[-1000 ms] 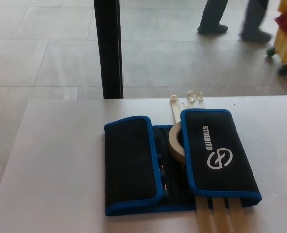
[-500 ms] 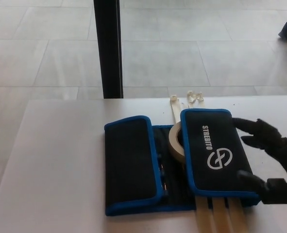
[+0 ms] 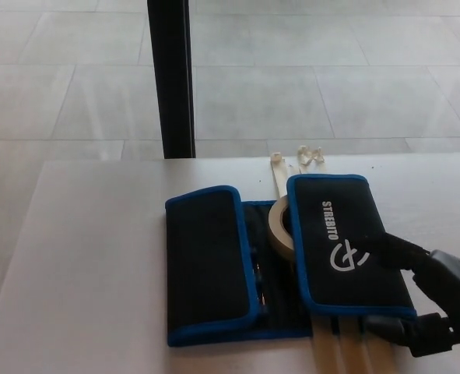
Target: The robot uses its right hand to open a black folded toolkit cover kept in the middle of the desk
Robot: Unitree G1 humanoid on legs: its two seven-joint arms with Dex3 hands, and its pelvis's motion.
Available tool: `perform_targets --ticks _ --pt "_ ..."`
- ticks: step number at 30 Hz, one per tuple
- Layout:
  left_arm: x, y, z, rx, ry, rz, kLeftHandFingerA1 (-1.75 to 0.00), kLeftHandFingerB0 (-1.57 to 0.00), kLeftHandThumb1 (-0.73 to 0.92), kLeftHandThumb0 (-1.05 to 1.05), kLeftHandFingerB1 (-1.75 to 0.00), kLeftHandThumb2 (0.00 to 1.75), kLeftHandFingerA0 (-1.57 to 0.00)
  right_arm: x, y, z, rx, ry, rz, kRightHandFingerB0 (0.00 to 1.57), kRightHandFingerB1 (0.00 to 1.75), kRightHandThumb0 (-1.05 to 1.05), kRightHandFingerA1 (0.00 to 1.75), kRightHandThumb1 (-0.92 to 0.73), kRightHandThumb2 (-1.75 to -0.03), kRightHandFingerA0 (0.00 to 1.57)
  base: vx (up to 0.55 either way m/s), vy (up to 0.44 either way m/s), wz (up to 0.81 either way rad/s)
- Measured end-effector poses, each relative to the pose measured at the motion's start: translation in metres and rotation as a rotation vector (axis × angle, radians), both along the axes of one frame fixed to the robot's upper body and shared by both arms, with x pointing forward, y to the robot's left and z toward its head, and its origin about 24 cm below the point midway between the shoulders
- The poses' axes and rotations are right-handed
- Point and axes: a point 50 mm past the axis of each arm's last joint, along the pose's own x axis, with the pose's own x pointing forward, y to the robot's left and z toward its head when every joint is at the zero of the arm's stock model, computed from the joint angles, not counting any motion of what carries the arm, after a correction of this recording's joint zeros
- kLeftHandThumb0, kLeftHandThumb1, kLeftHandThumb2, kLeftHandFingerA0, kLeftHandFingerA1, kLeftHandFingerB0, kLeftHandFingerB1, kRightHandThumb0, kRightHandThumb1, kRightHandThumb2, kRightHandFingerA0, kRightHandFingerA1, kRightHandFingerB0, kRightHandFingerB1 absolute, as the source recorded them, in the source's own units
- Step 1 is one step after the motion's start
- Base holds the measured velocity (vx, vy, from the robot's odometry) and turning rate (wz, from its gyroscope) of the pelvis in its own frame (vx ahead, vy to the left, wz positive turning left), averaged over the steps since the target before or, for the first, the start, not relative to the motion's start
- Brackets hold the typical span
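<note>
The black toolkit cover with blue trim (image 3: 214, 265) lies in the middle of the white desk (image 3: 89, 257). Both of its side flaps are folded inward. The right flap (image 3: 331, 234) carries a white logo and rests on a roll of beige tape (image 3: 280, 226). My right hand (image 3: 440, 296) comes in from the lower right and is open. One finger (image 3: 397, 251) lies on the right flap near the logo. The thumb (image 3: 389, 326) sits at the flap's front right corner. The flap still lies flat. My left hand does not show.
Beige straps (image 3: 331, 354) stick out from under the cover toward the front edge. White strips (image 3: 280, 175) and small white clips (image 3: 311, 152) lie behind it. A black post (image 3: 171, 78) stands beyond the desk's far edge on a tiled floor.
My right hand came in from the right and has slid left and down onto the right flap. The person's legs at the back have left the picture.
</note>
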Motion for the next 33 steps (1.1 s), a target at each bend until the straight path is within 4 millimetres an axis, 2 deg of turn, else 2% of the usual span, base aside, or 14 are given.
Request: perform_targets --ticks 8,9,10,11,12,14,15,16,17,18,26,30,32,33 --pt "0.000 0.000 0.000 -0.001 -0.002 0.001 -1.55 -0.71 0.18 -1.05 -1.45 1.25 -0.73 0.009 0.000 -0.007 -0.146 -0.028 -0.007 0.39 0.33 -0.50 0.46 -0.70 -0.62 0.21 0.00 0.000 0.00" --pt "0.000 0.000 0.000 -0.001 -0.002 0.001 -1.51 -0.71 0.18 -1.05 -1.42 1.25 -0.72 0.009 0.000 -0.008 -0.158 -0.029 -0.009 0.29 0.47 -0.55 0.52 -0.54 -0.86 0.15 0.00 0.000 0.00" --pt "0.000 0.000 0.000 -0.001 -0.002 0.000 -1.51 -0.71 0.18 -1.05 -1.42 1.25 -0.72 0.010 0.000 -0.011 -0.180 -0.030 -0.012 0.29 0.47 -0.55 0.52 -0.54 -0.86 0.15 0.00 0.000 0.00" --pt "0.000 0.000 0.000 -0.001 -0.002 0.000 -1.50 -0.69 0.19 -1.05 -1.42 1.25 -0.66 0.011 0.000 -0.012 -0.193 -0.030 -0.014 0.37 0.33 -0.48 0.44 -0.70 -0.61 0.17 0.00 0.000 0.00" --pt "0.001 0.000 0.000 -0.001 -0.003 0.000 -1.49 -0.71 0.19 -1.05 -1.41 1.24 -0.69 0.012 0.000 -0.014 -0.217 -0.033 -0.017 0.31 0.48 -0.52 0.50 -0.54 -0.86 0.16 0.00 0.000 0.00" --pt "0.001 0.000 0.000 -0.001 -0.004 -0.001 -1.51 -0.71 0.19 -1.05 -1.42 1.24 -0.73 0.014 0.000 -0.018 -0.255 -0.040 -0.023 0.30 0.48 -0.52 0.50 -0.55 -0.86 0.15 0.00 0.000 0.00" --pt "0.001 0.000 0.001 -0.002 -0.004 -0.001 -1.53 -0.72 0.20 -1.05 -1.44 1.25 -0.71 0.014 0.000 -0.019 -0.268 -0.043 -0.024 0.39 0.34 -0.46 0.42 -0.71 -0.62 0.19 0.00 0.000 0.00" --pt "0.002 0.000 0.001 -0.002 -0.005 -0.001 -1.53 -0.72 0.20 -1.05 -1.44 1.25 -0.71 0.015 0.000 -0.022 -0.286 -0.046 -0.027 0.39 0.34 -0.46 0.42 -0.71 -0.62 0.19 0.00 0.000 0.00" --pt "0.002 0.000 0.001 -0.002 -0.006 -0.002 -1.52 -0.73 0.19 -1.05 -1.45 1.24 -0.72 0.016 0.000 -0.023 -0.307 -0.052 -0.029 0.31 0.49 -0.52 0.51 -0.53 -0.86 0.17 0.00 0.000 0.00" --pt "0.002 0.000 0.001 -0.002 -0.007 -0.002 -1.54 -0.71 0.20 -1.05 -1.45 1.24 -0.70 0.017 0.001 -0.025 -0.320 -0.059 -0.030 0.39 0.34 -0.46 0.43 -0.68 -0.61 0.20 0.00 0.000 0.00" --pt "0.006 -0.001 0.003 -0.002 -0.018 -0.007 -1.54 -0.73 0.22 -1.05 -1.44 1.23 -0.72 0.022 0.010 -0.037 -0.431 -0.132 -0.028 0.35 0.32 -0.43 0.45 -0.64 -0.60 0.19 0.00 0.000 0.00" --pt "0.009 -0.002 0.004 -0.002 -0.025 -0.011 -1.55 -0.68 0.22 -1.05 -1.43 1.23 -0.73 0.024 0.011 -0.043 -0.492 -0.182 -0.030 0.37 0.33 -0.38 0.44 -0.60 -0.59 0.30 0.00 0.000 0.00" --pt "0.009 -0.002 0.004 -0.003 -0.028 -0.013 -1.53 -0.73 0.23 -1.05 -1.44 1.22 -0.89 0.024 0.011 -0.046 -0.515 -0.207 -0.031 0.39 0.34 -0.35 0.49 -0.60 -0.58 0.40 0.00 0.000 0.00" --pt "0.009 -0.002 0.004 -0.003 -0.028 -0.014 -1.53 -0.69 0.23 -1.05 -1.42 1.23 -0.84 0.024 0.011 -0.047 -0.521 -0.217 -0.032 0.43 0.34 -0.32 0.54 -0.58 -0.57 0.46 0.00 0.000 0.00"
